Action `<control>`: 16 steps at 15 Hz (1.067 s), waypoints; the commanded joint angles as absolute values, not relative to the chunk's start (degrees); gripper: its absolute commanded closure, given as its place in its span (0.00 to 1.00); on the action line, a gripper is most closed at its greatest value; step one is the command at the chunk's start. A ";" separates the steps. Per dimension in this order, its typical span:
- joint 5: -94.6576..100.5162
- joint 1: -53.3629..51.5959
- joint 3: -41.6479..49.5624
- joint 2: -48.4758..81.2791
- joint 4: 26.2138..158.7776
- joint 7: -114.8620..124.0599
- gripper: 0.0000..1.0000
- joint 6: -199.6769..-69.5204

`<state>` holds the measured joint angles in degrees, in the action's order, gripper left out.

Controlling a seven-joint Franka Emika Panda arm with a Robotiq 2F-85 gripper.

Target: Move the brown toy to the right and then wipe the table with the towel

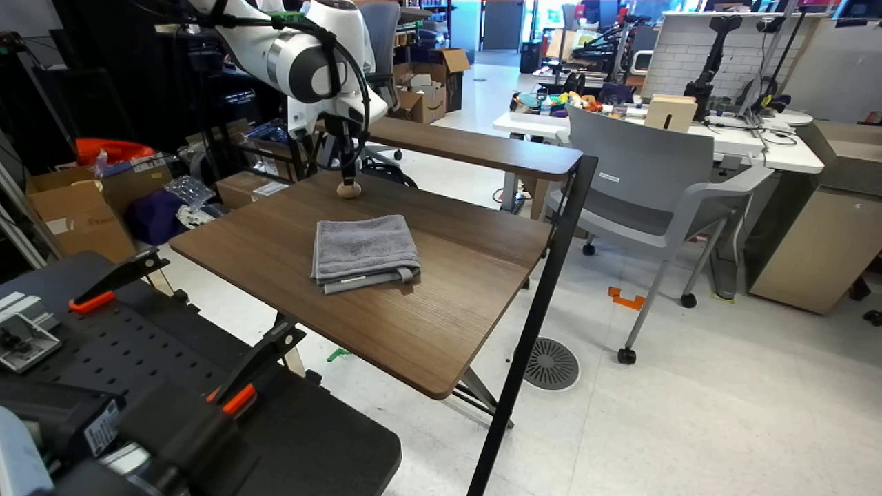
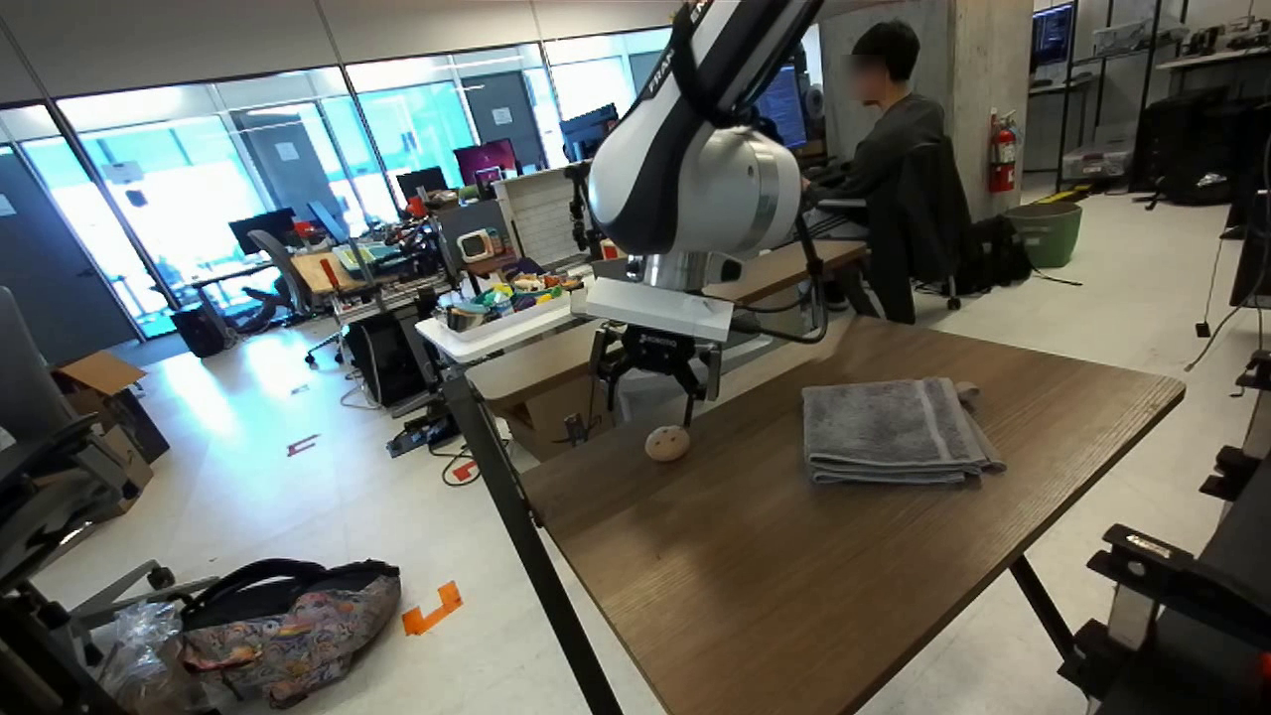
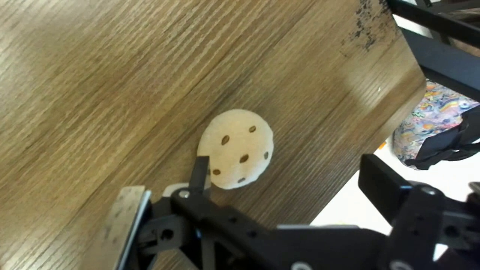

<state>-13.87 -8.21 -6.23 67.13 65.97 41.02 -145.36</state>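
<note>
The brown toy [image 1: 349, 191], a round tan lump with dark spots, rests near an edge of the brown table [image 1: 475, 275]. It also shows in an exterior view [image 2: 666, 445] and in the wrist view [image 3: 240, 142]. My gripper [image 2: 650, 407] is open, with its fingers spread just above the toy. In the wrist view, the gripper [image 3: 285, 161] has its left finger overlapping the toy's lower left edge; I cannot tell if they touch. The right finger is well apart from it. The folded grey towel [image 1: 365, 244] lies on the table, also in an exterior view [image 2: 884, 427], outside the wrist view.
A raised brown shelf [image 1: 475, 148] runs along the table's side on a slanted black leg [image 1: 530, 331]. A grey chair [image 1: 641, 165] stands beyond it. A dark work surface with clamps [image 1: 331, 427] is near the table. A patterned bag [image 2: 298, 626] lies on the floor.
</note>
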 commanded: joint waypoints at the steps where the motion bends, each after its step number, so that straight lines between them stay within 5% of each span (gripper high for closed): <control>1: -15.52 -8.60 -5.86 68.26 65.11 40.19 0.00 -146.24; 5: -15.26 -7.64 -4.90 69.76 64.47 40.09 0.00 -145.62; 6: -15.29 -7.28 -4.81 69.98 64.42 39.87 0.25 -145.47; 7: -15.36 -6.83 -4.74 70.33 64.14 39.69 0.26 -145.14; 15: -15.71 -4.38 -5.40 70.41 64.05 38.02 0.88 -144.73; 16: -15.66 -4.21 -5.64 69.83 64.59 37.12 0.46 -144.63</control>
<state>-13.97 -4.85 -4.72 69.77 65.65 40.31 -145.26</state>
